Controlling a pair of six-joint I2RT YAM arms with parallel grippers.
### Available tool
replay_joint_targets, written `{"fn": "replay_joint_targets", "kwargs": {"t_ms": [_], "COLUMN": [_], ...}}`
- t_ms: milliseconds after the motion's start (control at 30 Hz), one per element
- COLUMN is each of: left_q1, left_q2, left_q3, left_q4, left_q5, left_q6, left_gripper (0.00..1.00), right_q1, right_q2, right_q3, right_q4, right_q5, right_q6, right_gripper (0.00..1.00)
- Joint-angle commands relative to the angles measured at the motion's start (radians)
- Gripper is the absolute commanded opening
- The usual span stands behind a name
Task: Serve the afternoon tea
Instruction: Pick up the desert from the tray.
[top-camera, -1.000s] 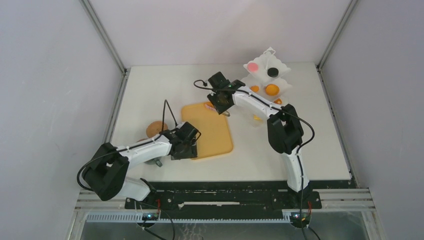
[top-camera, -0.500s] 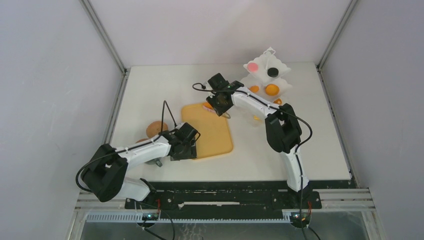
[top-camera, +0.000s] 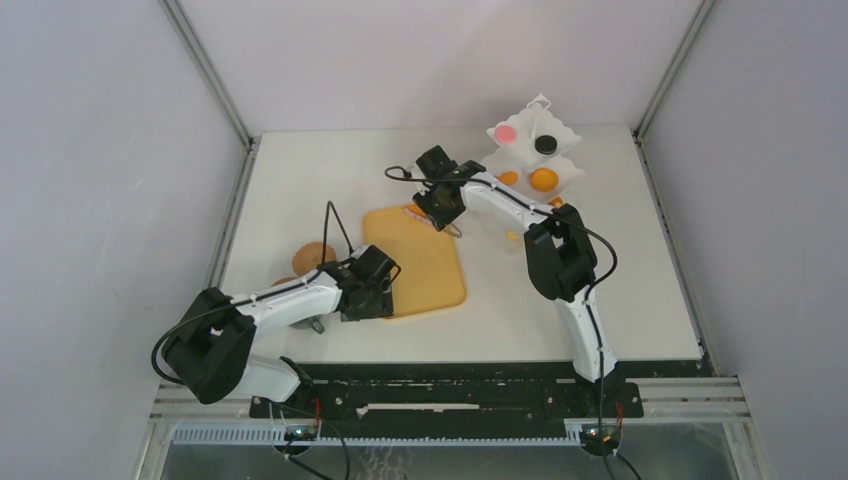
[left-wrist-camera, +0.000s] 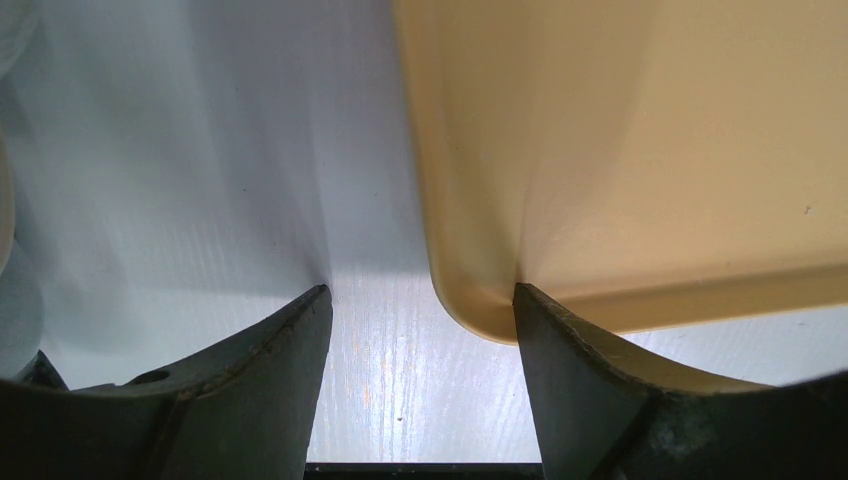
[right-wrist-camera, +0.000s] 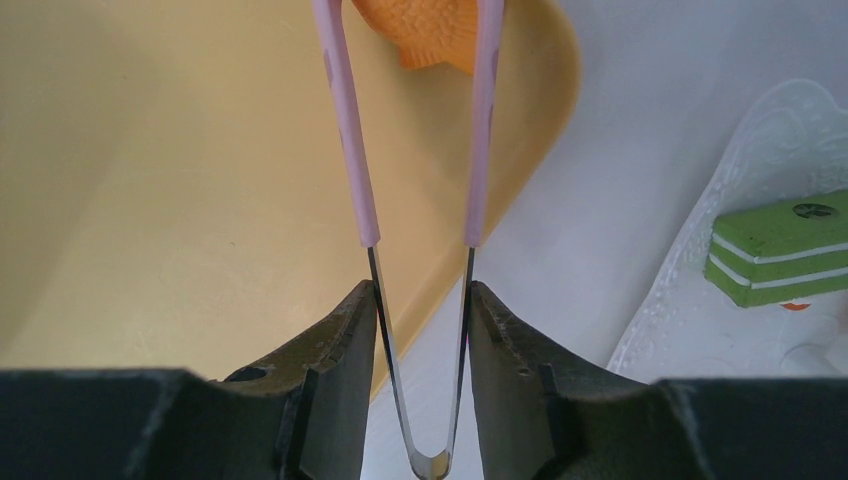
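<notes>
My right gripper (right-wrist-camera: 420, 285) is shut on the thin pink tongs (right-wrist-camera: 345, 150) near their bend. The tongs' two arms reach out over the far corner of the tan board (right-wrist-camera: 150, 150). An orange pastry (right-wrist-camera: 425, 35) lies between them at the board's rim, and the tong tips are out of frame. My left gripper (left-wrist-camera: 420, 290) stands open and low over the table at the board's near left corner (left-wrist-camera: 480, 310). Its right finger (left-wrist-camera: 560, 340) touches that corner, and nothing is held. Cork coasters (top-camera: 313, 256) lie left of the board.
A white tiered stand (top-camera: 565, 135) at the back right holds a pink round (top-camera: 505, 132), a black round (top-camera: 545, 145) and an orange tart (top-camera: 543, 180). A green layered cake (right-wrist-camera: 785, 245) sits on a white embossed tray (right-wrist-camera: 680, 300) right of the board.
The right arm's elbow has shifted a little to the left while its gripper stays at the board's far edge. The left arm has not moved.
</notes>
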Motion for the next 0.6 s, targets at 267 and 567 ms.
{"fn": "replay_joint_targets", "kwargs": {"t_ms": [267,567], "left_q1": [-0.007,-0.007], "left_q2": [0.049,0.037], "left_q3": [-0.063,-0.042], "left_q4": [-0.126,-0.111], "left_q5": [0.044,0.038], "left_q6": [-0.001,0.012], "left_gripper": [0.72,0.72], "right_q1": [0.04,0.089], "right_q2": [-0.015,-0.06], "right_q3": [-0.024,-0.075], "right_q4": [0.007,-0.057], "right_q5": [-0.001,0.056], "right_q6": [-0.026,0.017], "right_gripper": [0.4,0.25]}}
